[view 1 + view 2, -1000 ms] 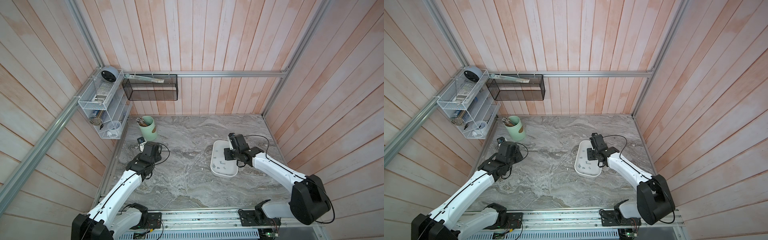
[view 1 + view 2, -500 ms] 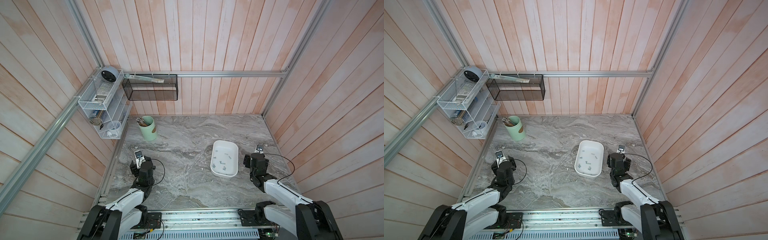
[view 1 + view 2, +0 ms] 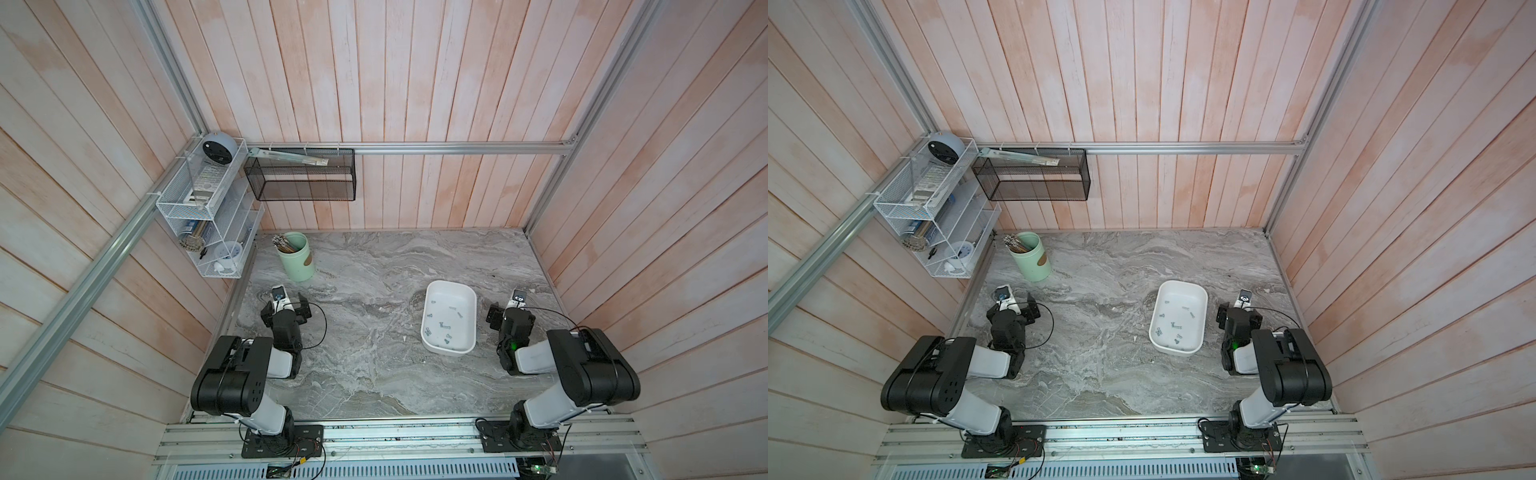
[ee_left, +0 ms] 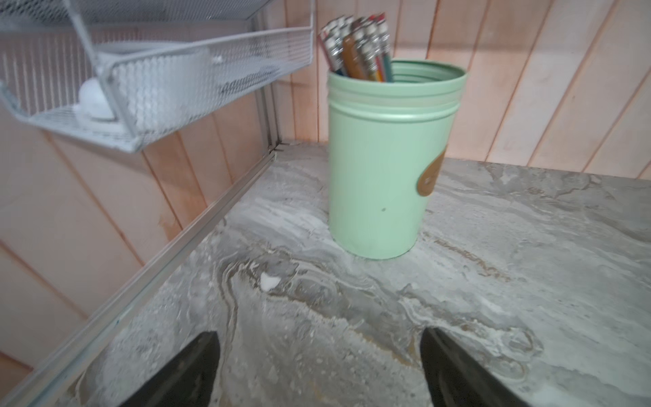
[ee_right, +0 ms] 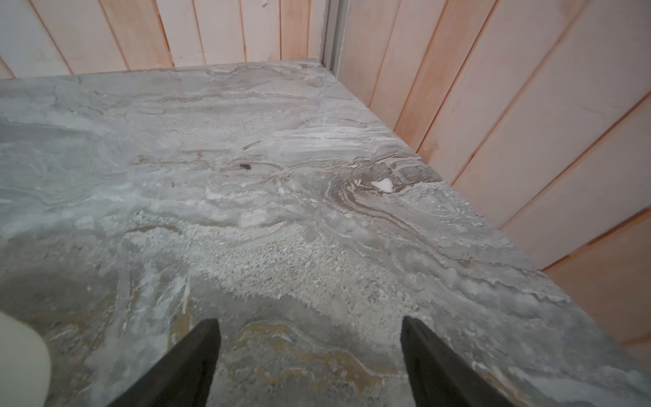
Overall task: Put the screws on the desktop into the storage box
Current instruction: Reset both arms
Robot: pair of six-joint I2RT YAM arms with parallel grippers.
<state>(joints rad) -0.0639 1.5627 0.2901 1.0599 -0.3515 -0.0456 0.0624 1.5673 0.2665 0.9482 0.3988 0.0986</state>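
Both arms pulled back toward the front rail since the earlier frames. Left arm (image 3: 286, 328) had been stretched out beside the cup (image 3: 296, 257); now it sat folded. The left jaws were spread wide with nothing between them in the wrist view, the cup ahead. Mid-surface, no loose screw could be made out in both top views. Box (image 3: 448, 348) stood right of centre, now uncovered, with screws (image 3: 444, 324) scattered over its floor, roughly ten. Right arm (image 3: 515, 328) had been over the box; now it was tucked just to the box's right, right jaws likewise released and empty. One dark speck (image 5: 245, 166) lay on the surface at far right, too small to call. Judgement: last drop made, task looked done or nearly, arms parking.
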